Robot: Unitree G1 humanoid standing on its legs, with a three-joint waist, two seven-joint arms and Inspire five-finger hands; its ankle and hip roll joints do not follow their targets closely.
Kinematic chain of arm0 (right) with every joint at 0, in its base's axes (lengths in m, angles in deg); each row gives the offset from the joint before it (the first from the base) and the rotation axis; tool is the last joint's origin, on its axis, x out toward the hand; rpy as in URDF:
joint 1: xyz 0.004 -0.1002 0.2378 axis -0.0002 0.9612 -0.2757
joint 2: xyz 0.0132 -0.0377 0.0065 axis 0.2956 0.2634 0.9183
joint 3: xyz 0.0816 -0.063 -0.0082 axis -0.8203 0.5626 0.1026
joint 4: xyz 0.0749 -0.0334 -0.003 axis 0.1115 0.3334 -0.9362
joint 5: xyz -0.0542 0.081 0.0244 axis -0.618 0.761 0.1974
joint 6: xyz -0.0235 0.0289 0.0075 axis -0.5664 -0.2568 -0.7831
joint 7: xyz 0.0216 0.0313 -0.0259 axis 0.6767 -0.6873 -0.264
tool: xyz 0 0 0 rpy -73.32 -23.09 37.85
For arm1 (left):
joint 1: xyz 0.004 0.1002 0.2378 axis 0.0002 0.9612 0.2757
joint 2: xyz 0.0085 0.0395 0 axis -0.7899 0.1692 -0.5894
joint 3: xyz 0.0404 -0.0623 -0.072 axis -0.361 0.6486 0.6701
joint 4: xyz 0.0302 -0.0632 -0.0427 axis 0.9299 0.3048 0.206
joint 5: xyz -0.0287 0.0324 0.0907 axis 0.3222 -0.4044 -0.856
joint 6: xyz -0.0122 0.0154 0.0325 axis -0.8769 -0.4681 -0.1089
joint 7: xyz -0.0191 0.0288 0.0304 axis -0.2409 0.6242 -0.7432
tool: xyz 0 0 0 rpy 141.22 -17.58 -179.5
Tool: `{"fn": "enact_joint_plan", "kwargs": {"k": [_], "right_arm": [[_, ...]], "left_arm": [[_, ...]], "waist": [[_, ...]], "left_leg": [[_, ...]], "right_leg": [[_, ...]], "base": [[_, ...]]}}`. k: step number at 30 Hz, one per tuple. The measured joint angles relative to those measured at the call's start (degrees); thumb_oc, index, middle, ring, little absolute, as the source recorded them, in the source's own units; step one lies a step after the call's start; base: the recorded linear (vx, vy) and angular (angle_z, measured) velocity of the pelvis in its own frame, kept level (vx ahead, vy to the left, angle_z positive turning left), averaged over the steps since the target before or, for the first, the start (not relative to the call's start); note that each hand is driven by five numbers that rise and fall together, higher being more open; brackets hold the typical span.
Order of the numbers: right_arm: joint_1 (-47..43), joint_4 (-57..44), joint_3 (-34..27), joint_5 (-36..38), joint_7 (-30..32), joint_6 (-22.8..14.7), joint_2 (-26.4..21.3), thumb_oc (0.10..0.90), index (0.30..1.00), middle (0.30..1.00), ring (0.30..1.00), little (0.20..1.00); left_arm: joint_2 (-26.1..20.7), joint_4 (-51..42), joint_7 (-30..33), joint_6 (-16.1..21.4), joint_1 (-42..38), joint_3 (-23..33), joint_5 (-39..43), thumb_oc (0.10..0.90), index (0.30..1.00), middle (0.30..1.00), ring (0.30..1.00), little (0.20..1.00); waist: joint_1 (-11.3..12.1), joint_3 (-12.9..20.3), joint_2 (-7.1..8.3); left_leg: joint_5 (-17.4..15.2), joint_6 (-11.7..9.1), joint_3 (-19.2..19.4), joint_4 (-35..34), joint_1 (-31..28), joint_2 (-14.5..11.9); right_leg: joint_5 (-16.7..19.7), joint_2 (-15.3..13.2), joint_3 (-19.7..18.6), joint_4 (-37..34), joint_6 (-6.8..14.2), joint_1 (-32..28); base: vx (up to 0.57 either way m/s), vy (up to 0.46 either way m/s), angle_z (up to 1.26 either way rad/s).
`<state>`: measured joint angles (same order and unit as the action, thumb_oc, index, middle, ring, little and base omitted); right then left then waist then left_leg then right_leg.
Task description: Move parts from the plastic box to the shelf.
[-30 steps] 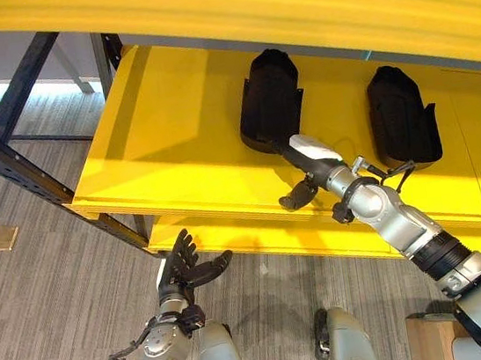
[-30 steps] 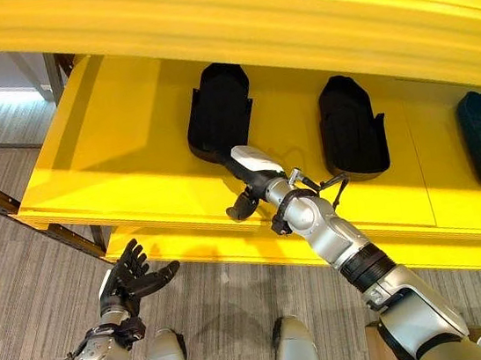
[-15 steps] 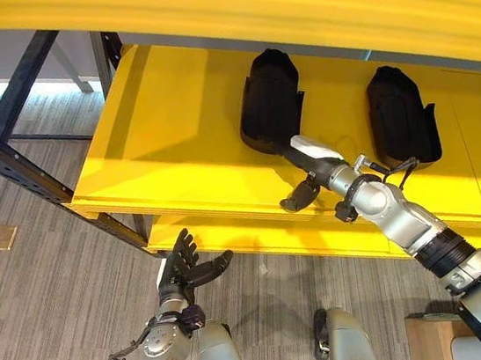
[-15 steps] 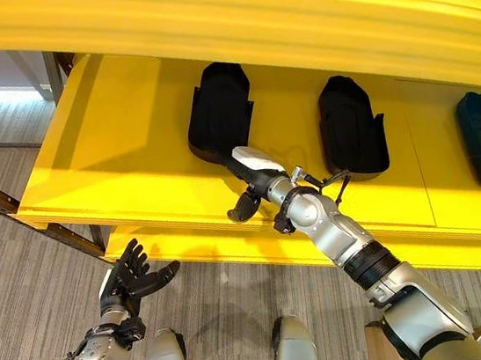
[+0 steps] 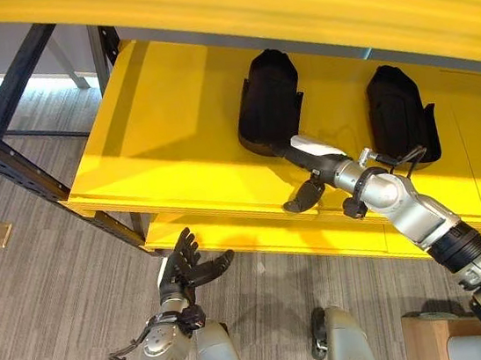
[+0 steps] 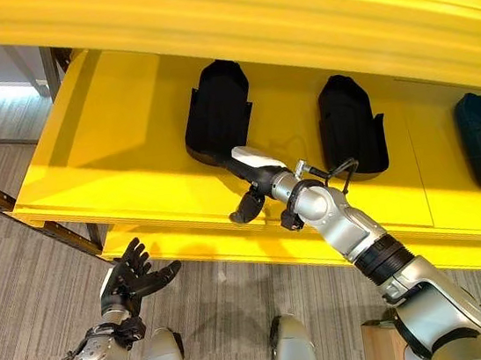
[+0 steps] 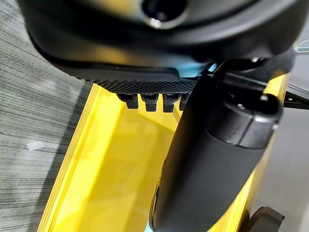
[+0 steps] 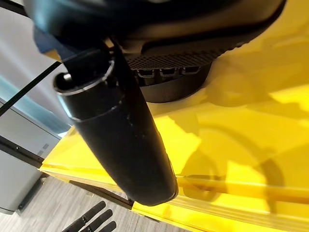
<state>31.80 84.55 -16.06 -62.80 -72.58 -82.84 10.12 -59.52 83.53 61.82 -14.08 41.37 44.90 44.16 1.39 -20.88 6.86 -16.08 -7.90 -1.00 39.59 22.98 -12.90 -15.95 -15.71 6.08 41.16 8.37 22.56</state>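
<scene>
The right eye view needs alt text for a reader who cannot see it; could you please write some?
The robot's right hand reaches onto a yellow shelf board, touching the near end of a black moulded plastic part. Two similar parts lie further right. Its left hand hangs open below.

**Camera arrangement: two head views, two wrist views**

Left eye and right eye views: taken from the robot's head, looking down and forward from moderate range. Both share the yellow shelf (image 5: 174, 144) running from 9 to 3 o'clock, the black parts (image 6: 218, 112) resting on it, the grey floor (image 5: 50, 285) toward 7 o'clock, and both arms. The right eye view reaches farther toward 3 o'clock.

Left wrist view: looks along the left hand (image 7: 212, 159) from very close, toward the shelf's yellow edge and the floor.

Right wrist view: looks along the right hand (image 8: 120, 140) from very close, facing the shelf surface; the left hand's fingers (image 8: 91, 220) appear at 7 o'clock.
</scene>
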Motion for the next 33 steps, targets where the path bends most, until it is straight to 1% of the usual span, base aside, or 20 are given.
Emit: {"fn": "enact_joint_plan", "kwargs": {"k": [4, 7, 13, 18, 27, 33], "right_arm": [[0.0, -0.7, 0.5, 1.0, -0.9, -0.1, -0.9, 0.9, 1.0, 1.0, 1.0, 1.0], [0.0, -2.4, 1.2, 2.1, -1.7, -0.1, -2.7, 0.9, 1.0, 1.0, 1.0, 1.0], [0.0, -3.3, 1.4, 2.1, -3.1, -0.4, -4.4, 0.9, 1.0, 1.0, 1.0, 1.0], [0.0, -4.8, 1.6, 2.5, -4.2, -0.4, -6.7, 0.9, 1.0, 1.0, 1.0, 1.0], [0.0, -5.1, 1.6, 4.2, -4.3, -0.5, -7.4, 0.9, 1.0, 1.0, 1.0, 1.0], [0.1, -6.8, 1.6, 4.3, -4.4, -0.5, -8.7, 0.9, 1.0, 1.0, 1.0, 1.0]], "left_arm": [[0.0, 0.0, 0.0, 0.0, -0.1, 0.0, 0.0, 0.9, 1.0, 1.0, 1.0, 1.0], [0.0, 0.0, 0.0, 0.0, -0.1, 0.0, 0.0, 0.9, 1.0, 1.0, 1.0, 1.0], [0.0, 0.0, -0.1, 0.0, -0.2, 0.0, 0.0, 0.9, 1.0, 1.0, 1.0, 1.0], [0.0, 0.0, -0.1, 0.0, -0.3, 0.0, 0.0, 0.9, 1.0, 1.0, 1.0, 1.0], [0.0, 0.0, -0.2, 0.0, -0.3, 0.0, 0.0, 0.9, 1.0, 1.0, 1.0, 1.0], [0.0, 0.0, -1.2, 0.0, -0.3, 0.1, 0.0, 0.9, 1.0, 1.0, 1.0, 1.0]], "waist": [[0.0, 0.0, 0.07], [-0.1, -0.1, 0.07], [-0.1, -0.1, 0.08], [-0.2, -0.1, 0.12], [-0.8, -0.3, 0.15], [-1.2, -1.3, -0.04]], "left_leg": [[0.0, 0.0, 0.0, -0.1, 0.0, 0.0], [0.0, 0.0, 0.1, -0.2, 0.0, 0.0], [0.0, 0.0, 0.1, -0.4, -0.1, 0.0], [0.0, 0.0, 0.3, -0.5, -0.1, 0.0], [0.0, 0.0, 0.4, -0.5, -0.1, 0.0], [0.0, 0.0, 0.5, -0.6, -0.1, 0.0]], "right_leg": [[0.0, 0.0, 0.0, -0.1, 0.0, 0.0], [0.0, 0.0, 0.0, -0.1, 0.0, 0.1], [0.0, 0.0, -0.1, -0.1, 0.0, 0.2], [0.0, 0.0, -0.1, -0.1, 0.0, 0.3], [0.0, 0.0, -0.1, -0.1, 0.0, 0.4], [0.0, 0.0, -0.1, -0.1, 0.0, 0.4]], "base": [[0.0, 0.0, 0.0], [0.0, 0.0, 0.0], [0.0, 0.0, 0.0], [0.0, 0.0, 0.0], [0.0, 0.0, 0.0], [0.0, 0.0, 0.0]]}}
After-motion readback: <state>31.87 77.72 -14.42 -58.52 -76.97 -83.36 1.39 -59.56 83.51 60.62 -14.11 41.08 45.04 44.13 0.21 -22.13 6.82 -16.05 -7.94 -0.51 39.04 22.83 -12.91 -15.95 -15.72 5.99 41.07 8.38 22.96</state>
